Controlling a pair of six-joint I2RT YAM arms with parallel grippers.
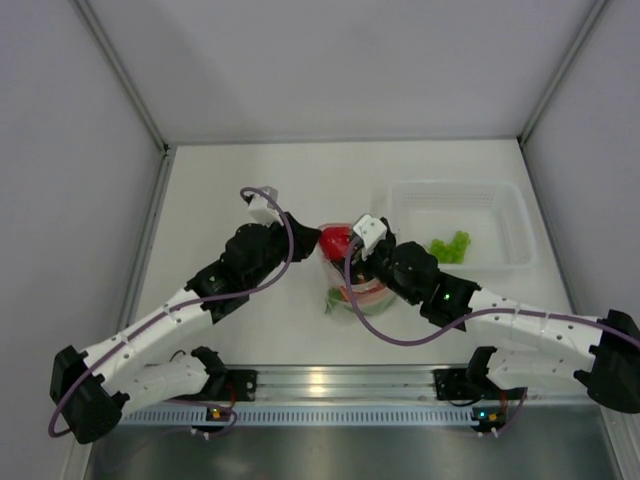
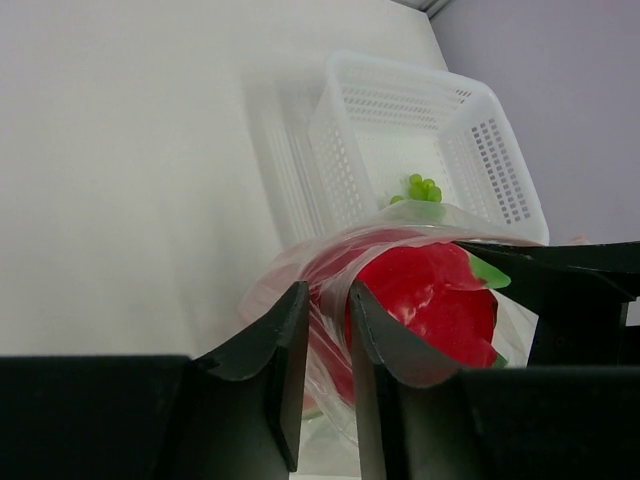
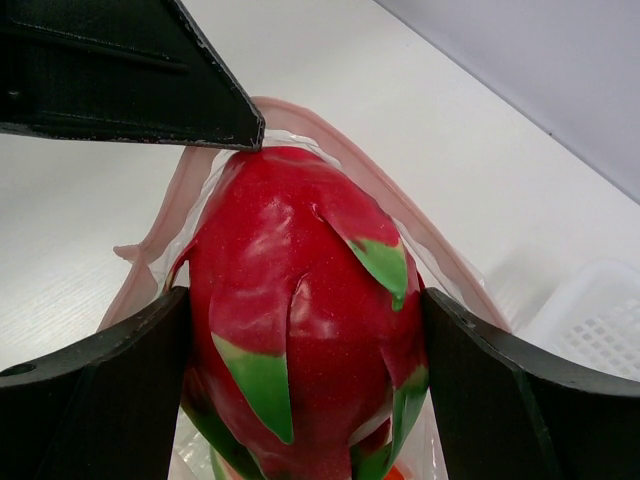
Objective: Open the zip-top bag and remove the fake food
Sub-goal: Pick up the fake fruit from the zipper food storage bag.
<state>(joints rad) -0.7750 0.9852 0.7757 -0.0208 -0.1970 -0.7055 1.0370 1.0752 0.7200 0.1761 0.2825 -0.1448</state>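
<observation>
Right wrist view, right end effector: the two black fingers are pressed against opposite flanks of the dragon fruit, clamping it between them.
Left wrist view, left end effector: the fingers are drawn close together, pinching the film at the rim of the zip-top bag.
Dragon fruit, look: glossy magenta-red skin with fine speckles and curled scales tipped in green.
Dragon fruit, place: upright in the bag's open mouth, with its top above the rim.
Zip-top bag, look: clear, crinkled plastic with a pinkish strip looping around the fruit.
Zip-top bag, place: on the table between the two arms, just left of the white basket.
Other fake food: green and orange pieces low in the bag, below the dragon fruit.
Basket contents: one knobbly light-green piece lying on the basket floor.
Only in the right wrist view: the fruit's scales and skin up close, with one left finger slanting in at the top touching the bag's rim.
Only in the left wrist view: the film caught between the left fingers.
Only in the top external view: both arms reaching in from either side to meet over the bag, and the lower pieces seen through the plastic.
</observation>
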